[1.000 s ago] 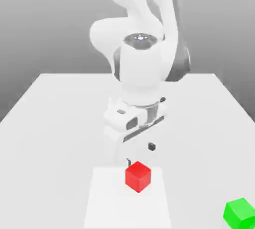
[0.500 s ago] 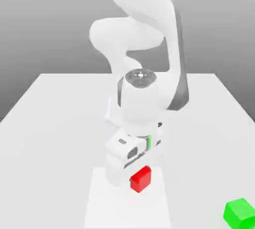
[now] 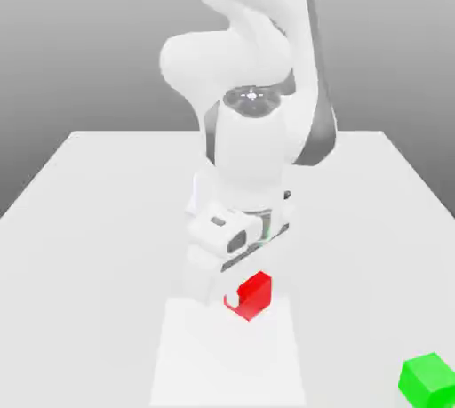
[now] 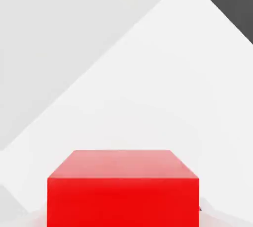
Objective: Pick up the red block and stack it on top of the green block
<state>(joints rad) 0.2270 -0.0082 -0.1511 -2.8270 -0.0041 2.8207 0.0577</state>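
Note:
The red block (image 3: pixel 256 294) hangs a little above the table, tilted, under the white hand of the arm. My gripper (image 3: pixel 243 296) is shut on it, and the hand covers the block's side toward the exterior view's left. In the hand view the red block (image 4: pixel 123 186) sits close to the camera with pale table behind it. The green block (image 3: pixel 429 380) rests on the table at the near corner on the exterior view's right, well apart from the gripper.
A lighter square patch (image 3: pixel 227 362) lies on the white table (image 3: pixel 98 220) directly below the held block. The arm's bulky white links (image 3: pixel 253 140) rise behind it over the middle of the table.
The hand came down over the red block, the fingers went from open to shut on it, and the block has now risen slightly off the table. The green block stayed put.

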